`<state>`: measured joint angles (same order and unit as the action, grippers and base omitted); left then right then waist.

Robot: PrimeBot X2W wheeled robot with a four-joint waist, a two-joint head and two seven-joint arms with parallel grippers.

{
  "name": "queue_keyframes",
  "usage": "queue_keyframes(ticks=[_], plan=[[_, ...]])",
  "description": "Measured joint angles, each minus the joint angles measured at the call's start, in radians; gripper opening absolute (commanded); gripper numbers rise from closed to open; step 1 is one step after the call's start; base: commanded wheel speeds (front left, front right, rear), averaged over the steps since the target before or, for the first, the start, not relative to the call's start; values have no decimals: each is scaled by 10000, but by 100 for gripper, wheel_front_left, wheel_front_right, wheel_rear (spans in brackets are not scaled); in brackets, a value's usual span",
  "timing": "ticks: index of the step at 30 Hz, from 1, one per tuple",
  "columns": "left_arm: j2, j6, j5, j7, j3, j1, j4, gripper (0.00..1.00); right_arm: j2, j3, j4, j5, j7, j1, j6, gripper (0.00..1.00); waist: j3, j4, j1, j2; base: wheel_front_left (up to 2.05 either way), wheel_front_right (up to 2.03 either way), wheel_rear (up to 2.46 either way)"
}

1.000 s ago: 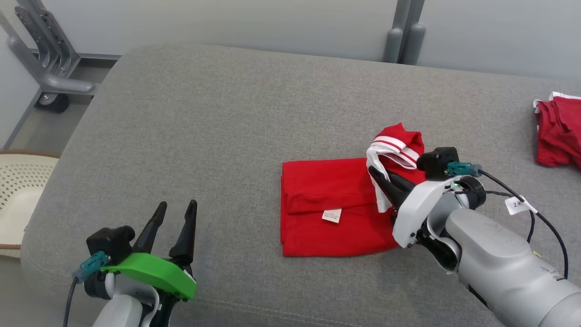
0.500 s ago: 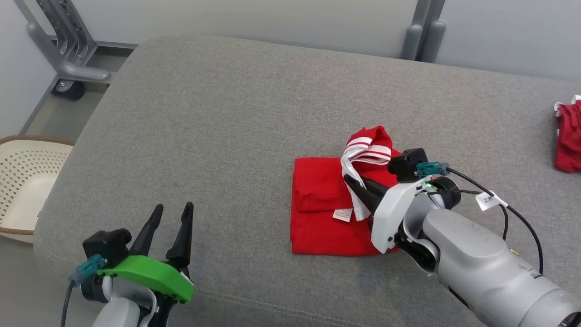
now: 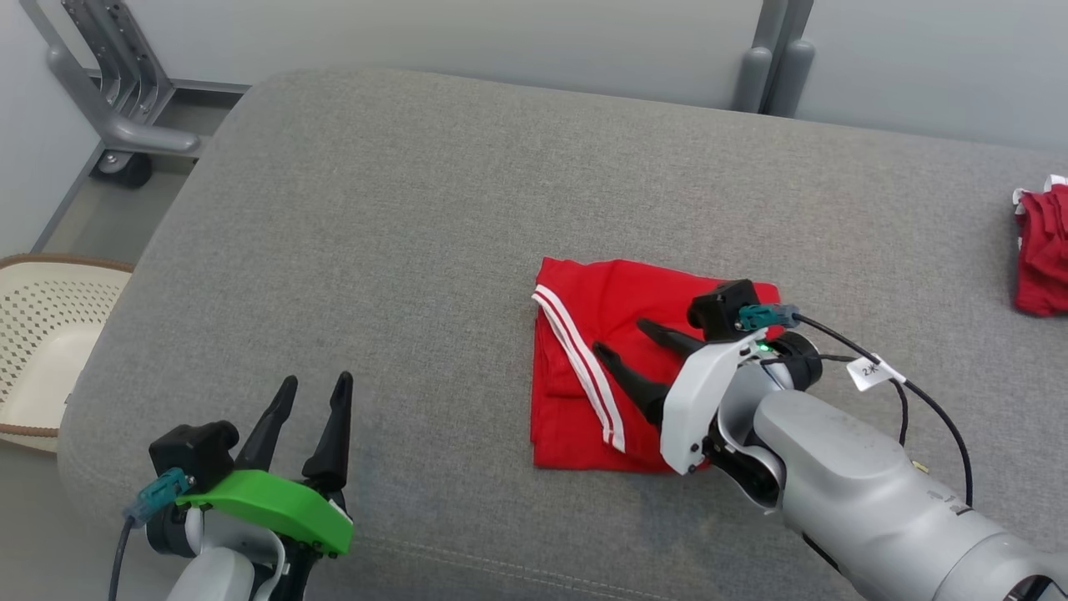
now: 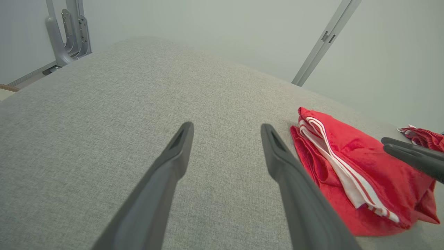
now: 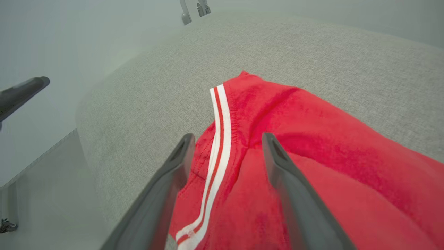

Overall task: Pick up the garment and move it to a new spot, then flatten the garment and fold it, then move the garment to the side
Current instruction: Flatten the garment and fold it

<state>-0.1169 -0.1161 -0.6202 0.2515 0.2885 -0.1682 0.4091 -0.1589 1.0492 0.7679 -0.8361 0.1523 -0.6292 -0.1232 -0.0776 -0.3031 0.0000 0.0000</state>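
The garment [image 3: 601, 334] is red with a white-striped band and lies folded into a rough square on the grey cushion [image 3: 417, 234]. It also shows at the right of the left wrist view [image 4: 350, 163] and under the fingers in the right wrist view [image 5: 312, 139]. My right gripper [image 3: 617, 338] hovers just over the garment's right half, open, with nothing between its fingers. Down at the lower left, my left gripper [image 3: 310, 386] stands open and holds nothing, well clear of the garment.
A second red cloth [image 3: 1043, 250] lies at the cushion's far right edge. A cream perforated basket [image 3: 42, 334] stands on the floor to the left. A grey wheeled metal frame [image 3: 108, 100] stands behind the cushion's left corner.
My right gripper has opened and let go of the striped edge, which now lies folded over onto the garment's left side. The head camera shifted between the earlier frames.
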Motion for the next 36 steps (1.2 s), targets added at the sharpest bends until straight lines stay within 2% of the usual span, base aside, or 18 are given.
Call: queue_keyframes(ticks=[13, 22, 25, 28, 36], plan=[[-98, -13, 2, 0, -309, 283, -35, 100, 29, -234, -637, -23, 493, -245, -12, 100, 294, 496, 0, 0, 0, 0, 0], [-174, -13, 88, 0, -314, 308, -130, 100, -786, -1283, -1024, -447, 690, -289, 38, 100, 336, 1067, 0, 1, 0, 0, 0], [-155, -13, 104, 0, -221, 308, -153, 100, -1227, -1730, -1005, -767, 779, -268, 203, 100, 305, 1168, 0, 0, 0, 0, 0], [-148, -13, 104, 0, -174, 308, -192, 100, -1473, -2090, -965, -1070, 805, -124, 207, 100, 252, 1194, 0, 0, 0, 0, 0], [-94, -25, 104, 0, 12, 304, -316, 100, -1212, -3315, -746, -3114, 815, 708, 174, 100, -96, 1164, 0, 0, 0, 0, 0]])
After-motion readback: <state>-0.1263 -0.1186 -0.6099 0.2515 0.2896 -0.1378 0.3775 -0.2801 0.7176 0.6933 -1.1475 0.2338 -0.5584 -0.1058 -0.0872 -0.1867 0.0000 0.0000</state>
